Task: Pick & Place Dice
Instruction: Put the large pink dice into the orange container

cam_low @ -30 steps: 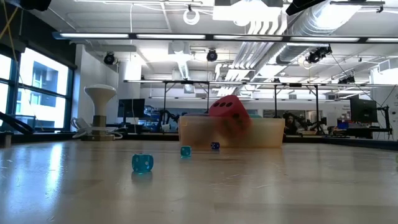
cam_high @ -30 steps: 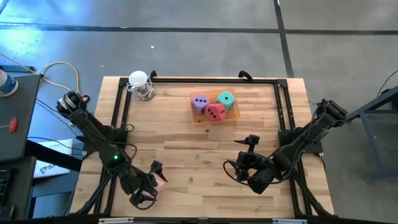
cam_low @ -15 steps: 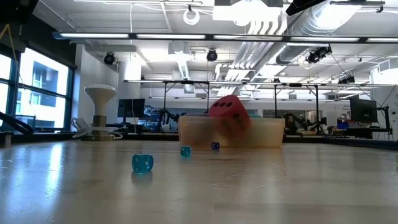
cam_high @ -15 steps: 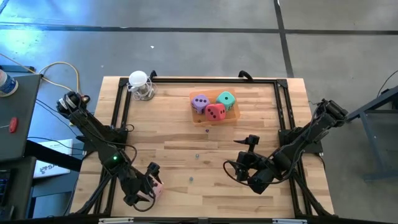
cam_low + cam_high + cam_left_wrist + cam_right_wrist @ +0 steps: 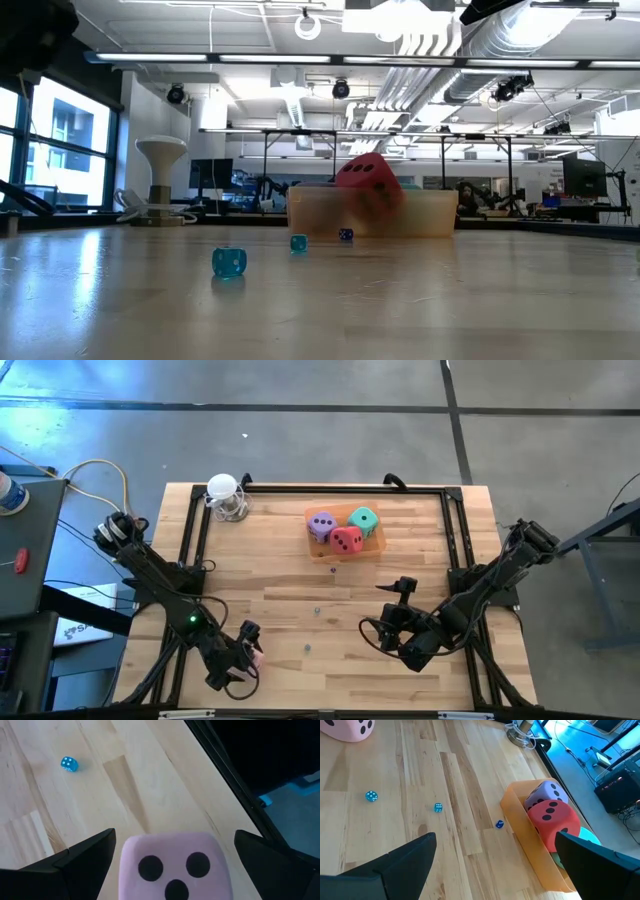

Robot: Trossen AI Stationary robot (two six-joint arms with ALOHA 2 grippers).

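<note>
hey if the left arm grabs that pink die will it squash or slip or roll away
The pink die looks soft and rounded at its edges, so it will probably give a little under the open left tool. Its matte skin should grip well. Resting on a flat face, it seems unlikely to roll.

Wooden surface point(image 5: 300, 610) is mostly bare across the middle, w/ wide passing room btwn both arms. Far side: orange tray point(image 5: 372, 546) holds purple die point(image 5: 321, 525), teal die point(image 5: 364, 519) and red die point(image 5: 347, 540), packed close, little gap btwn them. White stand point(image 5: 224, 495) sits at far left corner. Tiny blue dice point(image 5: 438, 807) dot the centre, low obstacles only. Near left edge, pink die point(image 5: 172, 865) sits btwn the spread fingers of left pincer point(image 5: 240, 657). Right pincer point(image 5: 403, 598) hangs spread near right side, nothing btwn its fingers.
</note>
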